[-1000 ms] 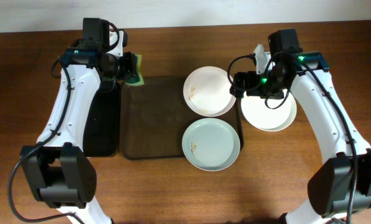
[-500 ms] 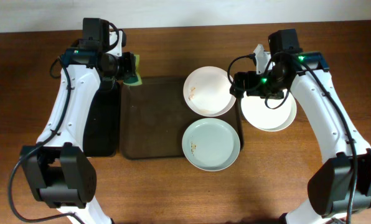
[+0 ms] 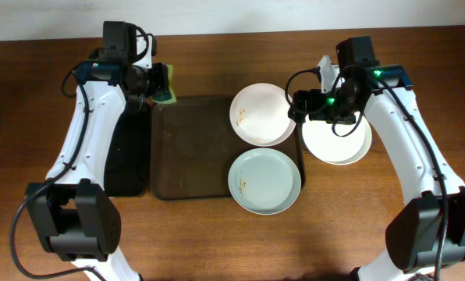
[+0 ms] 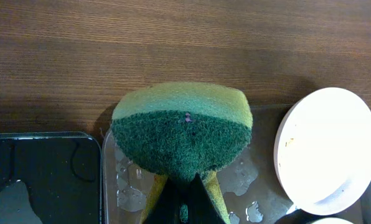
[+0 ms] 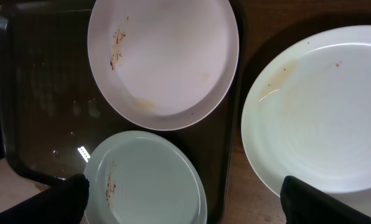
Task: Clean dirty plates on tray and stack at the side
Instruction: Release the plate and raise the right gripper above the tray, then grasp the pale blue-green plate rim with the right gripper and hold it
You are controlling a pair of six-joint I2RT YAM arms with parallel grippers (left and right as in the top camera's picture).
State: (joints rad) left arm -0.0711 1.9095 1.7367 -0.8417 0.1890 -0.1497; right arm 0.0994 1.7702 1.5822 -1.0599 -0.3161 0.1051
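Note:
The brown tray [image 3: 189, 152] lies mid-table. A white plate [image 3: 261, 114] with brown specks rests on its far right corner. The pale blue-green plate [image 3: 264, 181] overlaps its near right corner. The second white plate [image 3: 338, 142] sits on the table to the right of the tray. My left gripper [image 3: 156, 82] is shut on a green and yellow sponge [image 4: 182, 134] over the tray's far left corner. My right gripper [image 5: 195, 205] is open and empty above the gap between the plates. The right wrist view shows both white plates [image 5: 164, 56] [image 5: 322, 118] and the blue-green one [image 5: 145, 180].
A narrower black tray [image 3: 127, 156] lies against the brown tray's left side and shows wet in the left wrist view [image 4: 42, 174]. Water drops sit on the brown tray [image 4: 132, 193]. Bare wood table lies at the back and front.
My left gripper with the sponge has barely moved. The right arm and the plates have not moved.

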